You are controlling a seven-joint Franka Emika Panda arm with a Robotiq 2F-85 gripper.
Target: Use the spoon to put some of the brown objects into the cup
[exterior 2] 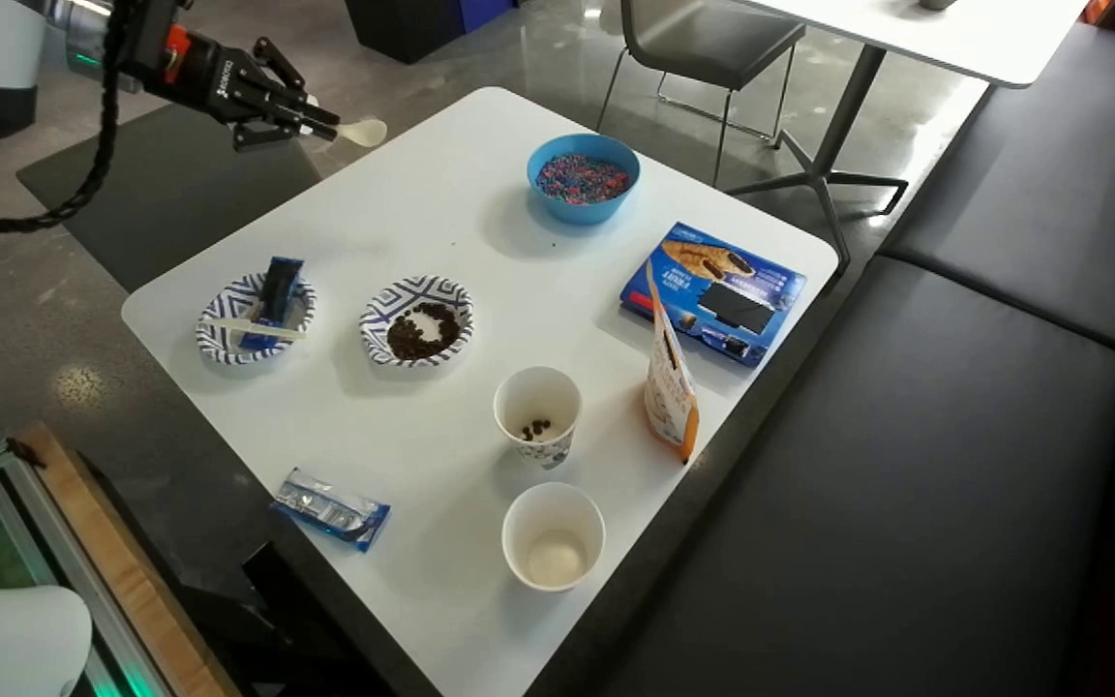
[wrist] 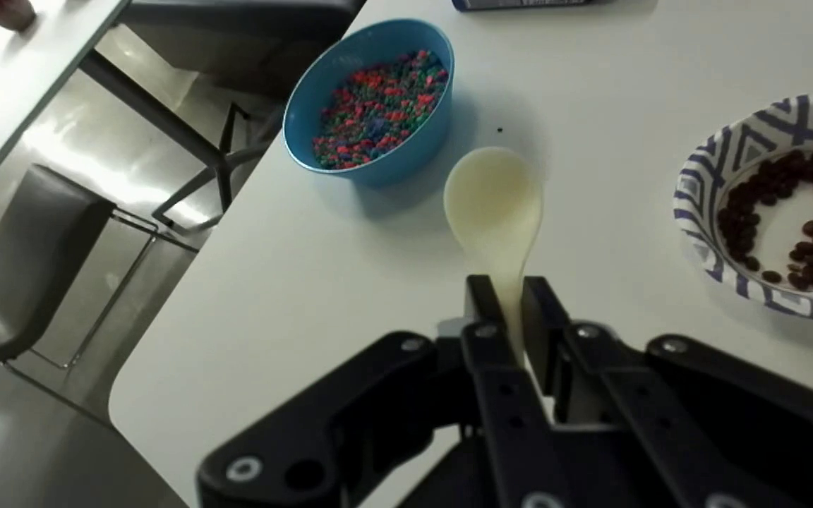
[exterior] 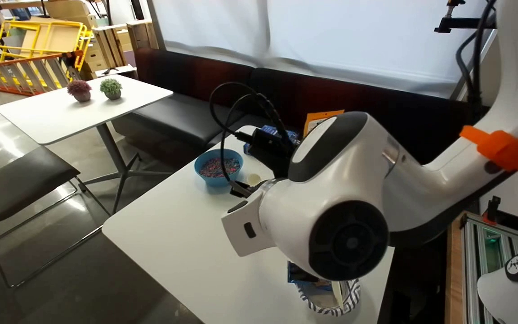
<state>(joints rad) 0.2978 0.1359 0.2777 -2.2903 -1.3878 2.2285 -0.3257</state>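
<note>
Gripper (wrist: 509, 300) nearly closed, pinching spoon (wrist: 493, 190) by handle, spoon above table (wrist: 272, 296), brown pieces (exterior 2: 406, 342) in patterned bowl (exterior 2: 417, 288), a few in cup (exterior 2: 538, 393) nearer that bowl

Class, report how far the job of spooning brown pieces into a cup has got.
Done: a few brown pieces lie in one cup.
In hand: the gripper holds the cream spoon, seemingly empty.
Left: perhaps only setting the spoon down, or scooping more from the patterned bowl, where many brown pieces lie.
</note>
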